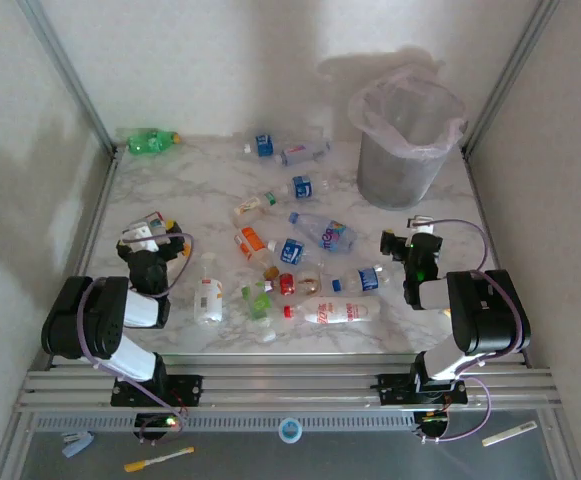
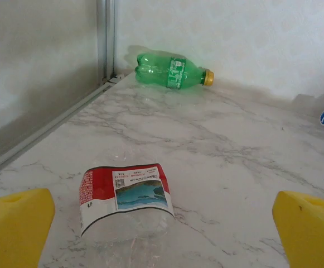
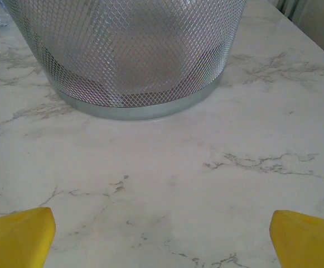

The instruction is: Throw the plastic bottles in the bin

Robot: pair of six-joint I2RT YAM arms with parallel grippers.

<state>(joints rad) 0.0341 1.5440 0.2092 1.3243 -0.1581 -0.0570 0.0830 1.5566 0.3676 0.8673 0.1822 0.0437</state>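
Both arms are crouching folded at the near edge, forearms reaching forward low over the smooth, marble-veined tabletop (image 1: 210, 185). The left pincer (image 2: 163, 226) is gaping fully and gripping nothing, its blunt yellow fingertips (image 2: 17, 226) flanking a crushed clear bottle (image 2: 125, 192) with a red label that is lying just ahead. The right pincer (image 3: 162, 234) is likewise standing wide and empty, facing the bin (image 1: 402, 150) at the far right, a grey metal-mesh cylinder with a solid base band, lined with a crinkled translucent bag (image 1: 410, 100). The plastic bottles (image 1: 295, 255) are lying scattered across the middle of the tabletop. A green bottle (image 2: 170, 71) with a gold cap is resting in the far left corner by the wall.
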